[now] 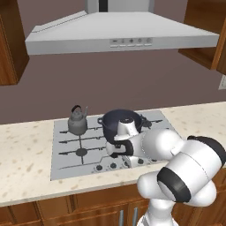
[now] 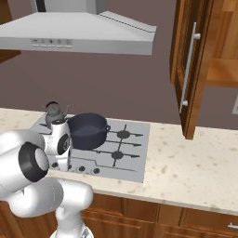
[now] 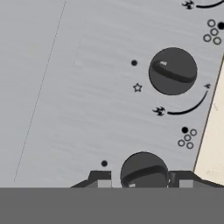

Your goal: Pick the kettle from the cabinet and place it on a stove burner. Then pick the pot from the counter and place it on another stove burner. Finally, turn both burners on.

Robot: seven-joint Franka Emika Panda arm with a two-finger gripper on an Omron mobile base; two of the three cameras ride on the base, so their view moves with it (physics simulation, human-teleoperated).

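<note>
On the silver-grey cooktop in the left base view, you see the small rounded grey kettle and the wide dark pot each sitting on a burner, the arm bent low over the front knobs. From the right base view, the open wooden cabinet stands well apart. Looking along the hand, your gripper straddles 1 smooth domed black knob, part-open; whether it pinches, you cannot tell. Expect a stiff, slick, rigid knob: take it across its raised ridge.
</note>
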